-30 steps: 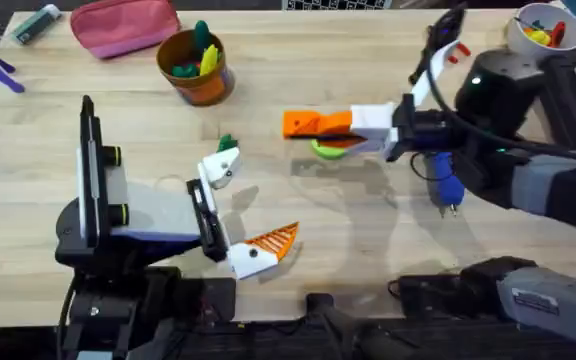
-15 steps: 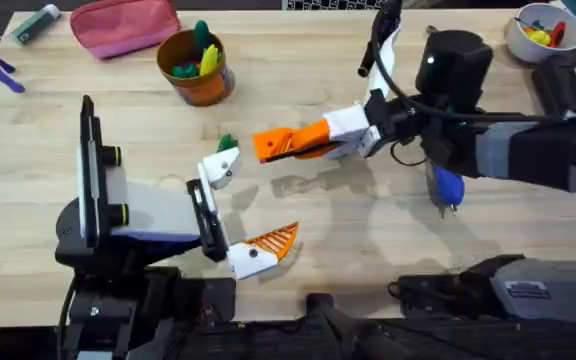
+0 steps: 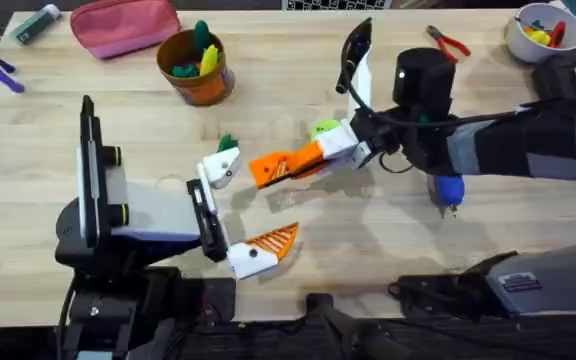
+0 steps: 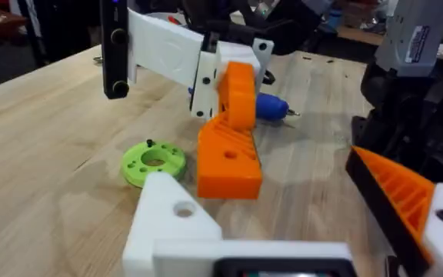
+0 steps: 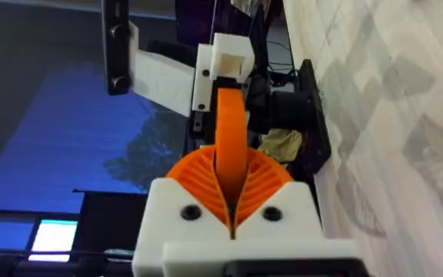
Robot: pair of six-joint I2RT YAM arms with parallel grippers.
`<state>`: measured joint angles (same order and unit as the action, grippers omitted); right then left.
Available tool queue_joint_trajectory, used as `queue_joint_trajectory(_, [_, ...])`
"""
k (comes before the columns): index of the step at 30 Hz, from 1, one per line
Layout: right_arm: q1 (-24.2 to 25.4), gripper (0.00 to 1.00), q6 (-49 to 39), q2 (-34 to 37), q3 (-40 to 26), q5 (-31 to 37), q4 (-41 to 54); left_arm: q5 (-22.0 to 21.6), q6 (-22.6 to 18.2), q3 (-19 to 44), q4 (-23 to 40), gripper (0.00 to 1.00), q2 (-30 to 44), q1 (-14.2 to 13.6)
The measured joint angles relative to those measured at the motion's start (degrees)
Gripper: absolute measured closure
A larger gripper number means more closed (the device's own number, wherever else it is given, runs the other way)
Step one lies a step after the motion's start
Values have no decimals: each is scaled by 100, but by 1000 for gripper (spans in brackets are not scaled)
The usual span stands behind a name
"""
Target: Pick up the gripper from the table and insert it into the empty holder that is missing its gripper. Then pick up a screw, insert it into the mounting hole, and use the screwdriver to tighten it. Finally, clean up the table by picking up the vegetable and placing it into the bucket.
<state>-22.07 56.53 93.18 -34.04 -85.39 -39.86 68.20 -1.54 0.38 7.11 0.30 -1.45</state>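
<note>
Wedge-shaped orange gripper (image 4: 229, 138), clamped in right gripper (image 3: 298, 163).

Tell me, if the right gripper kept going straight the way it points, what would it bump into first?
Probably the holder, the white bare finger of the left gripper. The right gripper carries the loose orange gripper, whose tip aims toward it across a small gap. Height is hard to judge, so it might pass above.

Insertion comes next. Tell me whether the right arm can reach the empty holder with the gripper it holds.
Probably yes. The right gripper, shut on the gripper, hangs close beside the holder with bare table between them. The vegetable lies just beyond the holder, seemingly off the line.
</note>
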Motion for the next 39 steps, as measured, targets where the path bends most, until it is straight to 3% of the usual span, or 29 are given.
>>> queue_joint_trajectory(25, [-549, 989, 224, 8, -343, 369, -2, -4, 0, 0, 0, 15, 0, 15])
queue_joint_trajectory(39, [-568, 989, 307, 8, -343, 438, 136, -10, 0, 0, -1, 15, 0, 17])
